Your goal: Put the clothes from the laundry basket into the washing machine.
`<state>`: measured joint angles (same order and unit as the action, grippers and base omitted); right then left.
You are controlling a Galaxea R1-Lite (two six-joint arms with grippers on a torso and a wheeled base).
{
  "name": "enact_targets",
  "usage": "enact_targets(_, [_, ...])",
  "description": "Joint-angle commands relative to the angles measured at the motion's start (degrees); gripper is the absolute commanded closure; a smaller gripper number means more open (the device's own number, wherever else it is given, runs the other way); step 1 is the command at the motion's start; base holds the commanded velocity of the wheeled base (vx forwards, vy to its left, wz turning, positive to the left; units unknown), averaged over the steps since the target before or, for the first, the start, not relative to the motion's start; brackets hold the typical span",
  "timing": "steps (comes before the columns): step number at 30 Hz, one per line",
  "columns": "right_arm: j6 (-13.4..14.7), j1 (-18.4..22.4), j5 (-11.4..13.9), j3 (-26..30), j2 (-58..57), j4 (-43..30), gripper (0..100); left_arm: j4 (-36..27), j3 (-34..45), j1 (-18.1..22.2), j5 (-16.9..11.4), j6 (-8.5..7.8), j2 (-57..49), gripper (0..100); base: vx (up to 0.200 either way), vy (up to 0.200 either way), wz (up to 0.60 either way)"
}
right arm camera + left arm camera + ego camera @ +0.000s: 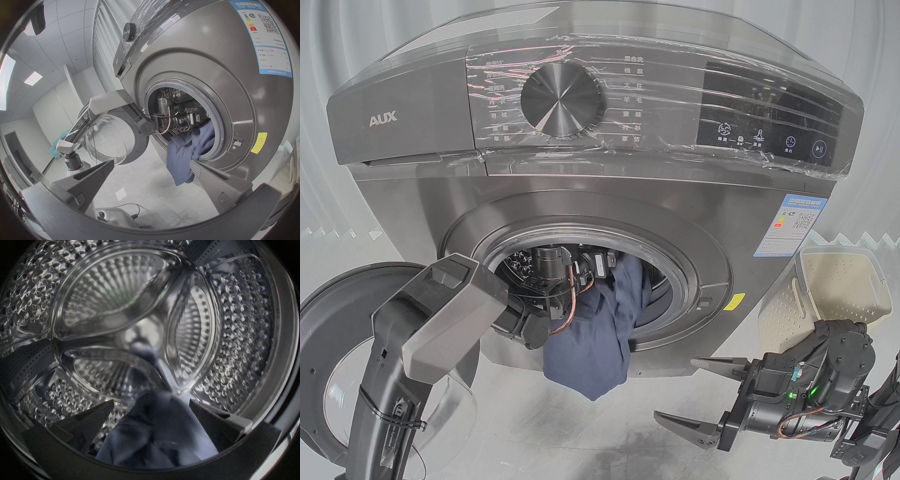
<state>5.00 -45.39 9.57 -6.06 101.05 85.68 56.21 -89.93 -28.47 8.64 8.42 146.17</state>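
Grey floor [550,425], pale curtained wall behind. Grey front-loading washer [425,206] dead ahead, its round door [331,325] swung fully open on the robot's left.

Surroundings:
- Cream perforated basket [844,281] just beside the washer on the robot's right, behind the right arm.
- Left arm goes in through the door opening and takes up its left half.

Markings (not transcribed):
- Large dial [562,100] ringed by small print, and a dark touch panel with icons, both under wrinkled clear film [650,150].
- Blue-and-white sticker [790,225] on the front, right of the opening.
- Small yellow sticker [734,302] lower down, at the rim.

Task item:
- Navy garment [594,344] lies half in, half out. One end is inside the drum [243,333]; the rest drapes over the lower rim and hangs down the front panel, its hem clear of the floor.

Claws:
- Left claw [151,405] is inside the drum with fingers spread wide. A bunched fold of the garment lies in the gap between them, not pinched.
- Right claw [675,387] hangs low in front of the washer, right of the hanging garment and apart from it. Its fingers are spread wide and hold nothing.
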Motion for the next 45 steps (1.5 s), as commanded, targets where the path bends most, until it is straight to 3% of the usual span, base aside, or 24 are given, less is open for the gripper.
enact_targets(1, [-0.1, -0.1, 0.0, -0.1, 0.1, 0.2, 0, -4.3, 12.8, -1.5, -3.7, 0.01, -11.7, 0, 0.0, 0.0, 0.0])
enact_targets(8, [-0.1, -0.1, 0.0, -0.1, 0.2, 0.2, 0, -5.0, 19.0, -2.7, -5.5, -0.43, -12.7, 0, 0.0, 0.0, 0.0])
enact_targets(14, [-0.1, -0.2, 0.0, -0.1, 0.2, 0.1, 0, -4.6, 24.6, -3.4, -6.3, -3.59, -11.3, 0, 0.0, 0.0, 0.0])
enact_targets(27, [0.0, -0.6, 0.0, -0.1, 0.6, 0.2, 0, -3.4, 24.0, -2.7, -5.7, -8.25, -5.5, 0, 0.0, 0.0, 0.0])
enact_targets(34, [0.0, -0.6, 0.0, -0.2, 0.6, 0.3, 0, -2.4, 22.5, -2.4, -5.5, -9.21, -3.4, 0, 0.0, 0.0, 0.0])
enact_targets(35, [0.0, -0.6, 0.0, -0.2, 0.6, 0.3, 0, -2.3, 22.2, -2.0, -5.6, -9.57, -3.3, 100, 0.0, 0.0, 0.0])
enact_targets(40, [0.0, -0.6, 0.0, -0.2, 0.6, 0.4, 0, -2.2, 21.2, -1.9, -5.7, -9.3, -3.4, 100, 0.0, 0.0, 0.0])
enact_targets(45, [0.0, -0.6, 0.0, -0.4, 0.6, 0.4, 0, -0.8, 17.9, -1.9, -5.6, -7.9, -3.8, 100, 0.0, 0.0, 0.0])
